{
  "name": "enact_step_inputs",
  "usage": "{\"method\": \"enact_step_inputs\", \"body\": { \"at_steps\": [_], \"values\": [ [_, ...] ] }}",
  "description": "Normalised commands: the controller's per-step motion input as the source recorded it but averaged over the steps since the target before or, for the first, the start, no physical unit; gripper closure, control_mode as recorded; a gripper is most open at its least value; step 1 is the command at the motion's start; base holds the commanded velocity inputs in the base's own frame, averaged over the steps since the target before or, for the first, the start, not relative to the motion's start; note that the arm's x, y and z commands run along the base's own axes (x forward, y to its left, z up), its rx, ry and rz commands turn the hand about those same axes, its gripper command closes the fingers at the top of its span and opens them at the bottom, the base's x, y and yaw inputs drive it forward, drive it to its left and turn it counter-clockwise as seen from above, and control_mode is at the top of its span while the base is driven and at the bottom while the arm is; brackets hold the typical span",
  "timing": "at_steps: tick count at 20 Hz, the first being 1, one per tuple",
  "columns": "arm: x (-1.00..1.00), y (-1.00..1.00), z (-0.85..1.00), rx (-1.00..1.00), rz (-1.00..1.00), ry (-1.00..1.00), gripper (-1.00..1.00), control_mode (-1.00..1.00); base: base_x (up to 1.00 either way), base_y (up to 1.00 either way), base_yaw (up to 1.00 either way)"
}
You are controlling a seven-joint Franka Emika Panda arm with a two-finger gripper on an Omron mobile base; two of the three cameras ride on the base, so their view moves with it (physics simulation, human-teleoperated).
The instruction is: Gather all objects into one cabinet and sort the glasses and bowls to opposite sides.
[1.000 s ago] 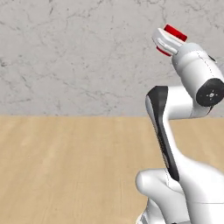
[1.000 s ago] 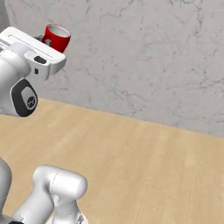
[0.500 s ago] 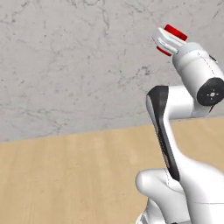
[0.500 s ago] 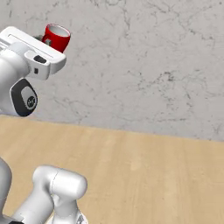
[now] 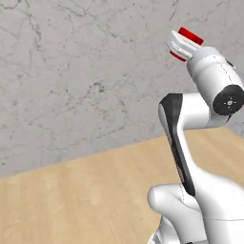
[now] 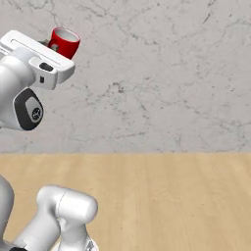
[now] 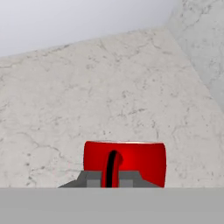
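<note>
High before the marble wall [image 6: 171,73], the raised arm's fingers [image 7: 113,168] stay clamped on the red cup [image 6: 63,42].

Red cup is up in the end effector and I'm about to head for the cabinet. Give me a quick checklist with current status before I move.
1. End effector shut on the red cup: ok; the hand view shows the cup's handle between the two fingers.
2. Cup carried high, well above the wooden floor: ok.
3. Cup upright: ok; in the right base view its open rim faces up, slightly tilted.
4. Cabinet ahead: not ok; both base views face the marble wall and bare floor, so turn the base first.
5. Where the orange cup and bowls are: cannot tell.
6. Clearance from the wall: cannot tell from these angles.
</note>
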Motion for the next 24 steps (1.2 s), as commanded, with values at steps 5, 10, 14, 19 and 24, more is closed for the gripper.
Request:
{"method": "enact_step_inputs", "body": {
  "at_steps": [5,10,14,19,24],
  "values": [
    [0.0,0.0,0.0,0.0,0.0,0.0,1.0,1.0,0.32,-0.98,-0.33],
    [0.0,0.0,0.0,0.0,0.0,0.0,1.0,1.0,0.07,-0.99,-0.14],
    [0.0,0.0,0.0,0.0,0.0,0.0,1.0,1.0,0.51,-1.0,-0.31],
    [0.0,0.0,0.0,0.0,0.0,0.0,1.0,1.0,0.46,-0.96,-0.32],
    [0.0,0.0,0.0,0.0,0.0,0.0,1.0,1.0,-0.5,0.0,-0.19]
  ]
}}
